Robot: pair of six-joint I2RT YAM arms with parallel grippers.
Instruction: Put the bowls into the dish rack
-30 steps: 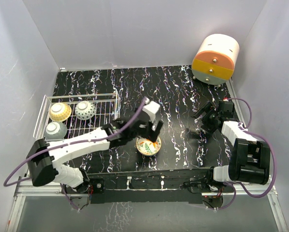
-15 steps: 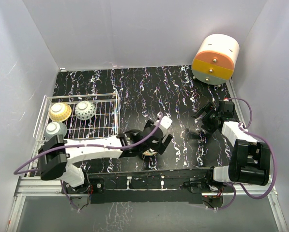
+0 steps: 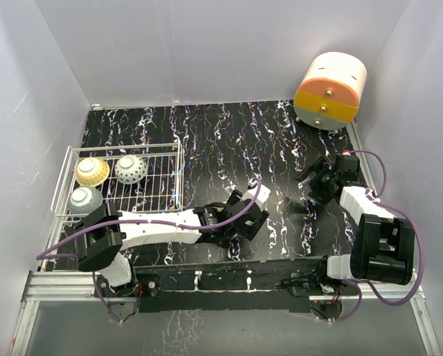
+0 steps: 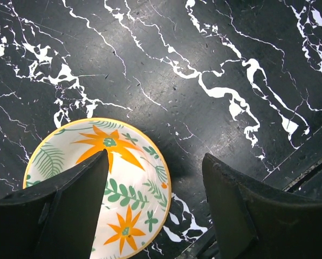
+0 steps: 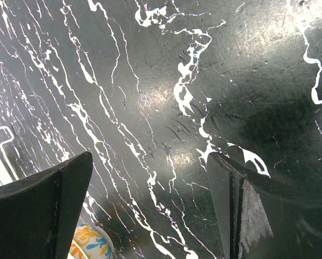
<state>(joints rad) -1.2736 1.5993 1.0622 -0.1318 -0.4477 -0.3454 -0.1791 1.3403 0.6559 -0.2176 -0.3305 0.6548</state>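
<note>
The left arm lies low and stretched across the front of the black, white-veined worktop [image 3: 228, 141], its left gripper [image 3: 243, 221] down near the middle of the front edge. In the left wrist view, its jaws are apart and hold nothing. One dark finger [image 4: 69, 210] stands over the inside of the flowered bowl [image 4: 125, 162], and the other finger [image 4: 241, 210] is outside the rim above bare worktop, so the near edge of the bowl falls in the gap between them. Whether either finger touches the ceramic cannot be told. This bowl is cream with orange flowers, green leaves and a yellow-orange rim. It sits upright on the worktop, well apart from the dish rack [image 3: 178, 167], and in the top view the gripper covers it almost wholly. The white wire rack stands at the left side of the worktop and holds the other three bowls. The cream-yellow bowl [image 3: 92, 171] and the blue-white bowl [image 3: 130, 169] sit side by side along its far side, and the grey-white bowl [image 3: 85, 199] sits in the near left corner. The rack's right third is bare grid. The right gripper [image 3: 315, 182] is over the right part of the worktop, and its wrist view shows the jaws wide apart above bare marble with nothing between them. A small orange-patterned piece of a bowl shows at the lower left edge of that view. An orange-and-cream round drawer unit [image 3: 330, 90] stands at the far right corner.
</note>
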